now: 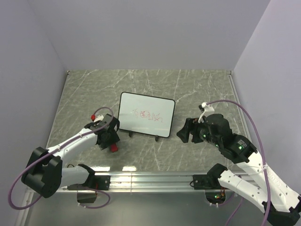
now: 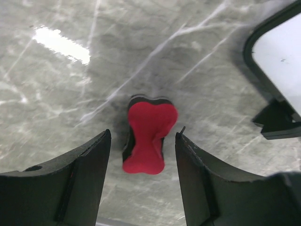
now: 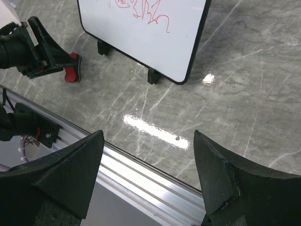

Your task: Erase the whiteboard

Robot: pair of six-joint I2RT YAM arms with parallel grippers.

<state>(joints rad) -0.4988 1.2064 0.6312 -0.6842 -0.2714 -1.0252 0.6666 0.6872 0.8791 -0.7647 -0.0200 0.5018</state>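
Top external, whiteboard: the whiteboard (image 1: 141,104) sits mid-table, propped at a tilt on its little black feet (image 1: 156,137). The red scribbles (image 1: 148,115) run across its face, so I'd say nothing's wiped yet.
Eraser: the red eraser (image 2: 148,136) lies flat on the marble table (image 2: 56,94), just off the board's near left corner and not touching it.
Left claw: my left gripper (image 2: 142,141) is released. The jaws straddle the eraser with a sliver of table showing on each side, so nothing's grabbed.
Right claw: my right gripper (image 3: 148,136) is spread wide and empty, sitting to the right of the board and apart from it.
Doing it well: I'd drop straight down, centre on the eraser's narrow waist and pinch there so it can't twist. Then wipe lightly, because the board only stands on those feet and looks like it would slide or tip back if I shove. The right claw could maybe brace the right edge.
Left wrist only: it shows the gaps beside the eraser, which the top view is too far off to show. It catches just a corner of the board and no scribbles.
Right wrist only: it gets the scribbles up close, the feet from the side, and my left claw over the eraser.
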